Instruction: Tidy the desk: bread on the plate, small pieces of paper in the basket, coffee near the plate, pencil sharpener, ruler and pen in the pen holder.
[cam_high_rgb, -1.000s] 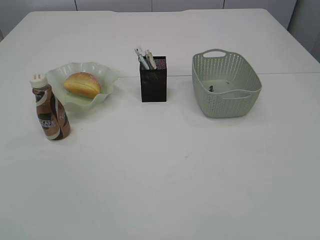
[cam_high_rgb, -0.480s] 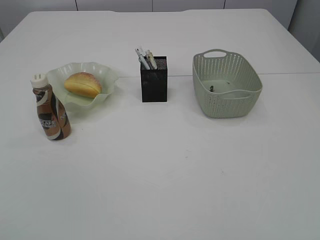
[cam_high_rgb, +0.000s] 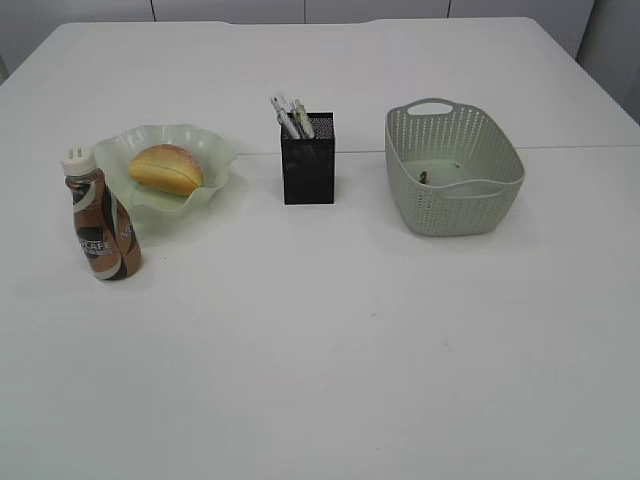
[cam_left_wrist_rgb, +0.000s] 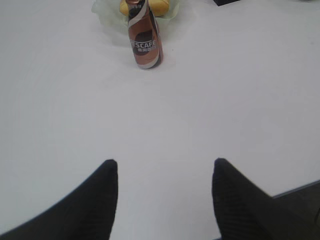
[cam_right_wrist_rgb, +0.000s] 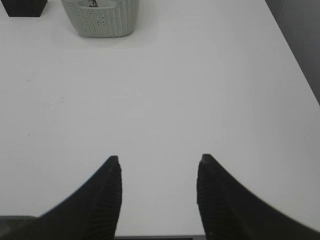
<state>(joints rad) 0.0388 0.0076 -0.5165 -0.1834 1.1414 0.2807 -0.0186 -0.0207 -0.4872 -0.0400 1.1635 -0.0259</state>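
The large plain white desk (cam_high_rgb: 330, 340) filled nearly the whole exterior view, and everything on it stood in a row toward its far half. Biggest of these was the pale sage-green perforated plastic basket (cam_high_rgb: 497, 190) with cut-out handles, at the right end of the row, with a few small dark bits on its floor that were too small to identify. At the left end sat the translucent pale green glass plate (cam_high_rgb: 205, 185) with a ruffled rim, and the golden-yellow oval bread (cam_high_rgb: 165, 168) lay inside it. The brown plastic coffee bottle (cam_high_rgb: 103, 220) with a swirl label and cream cap stood upright just beside the plate's near-left edge. Between plate and basket stood the black square mesh pen holder (cam_high_rgb: 307, 172), with several pens or similar thin items (cam_high_rgb: 292, 117) sticking out of its top; which was which could not be told. Neither arm showed in the exterior view. In the left wrist view the left gripper (cam_left_wrist_rgb: 164, 170) hung over bare desk with its dark fingers spread apart and nothing between them, the coffee bottle well ahead of it and the plate behind that. In the right wrist view the right gripper (cam_right_wrist_rgb: 158, 165) likewise stood released and empty near the desk's front edge, with the basket far ahead and slightly left.
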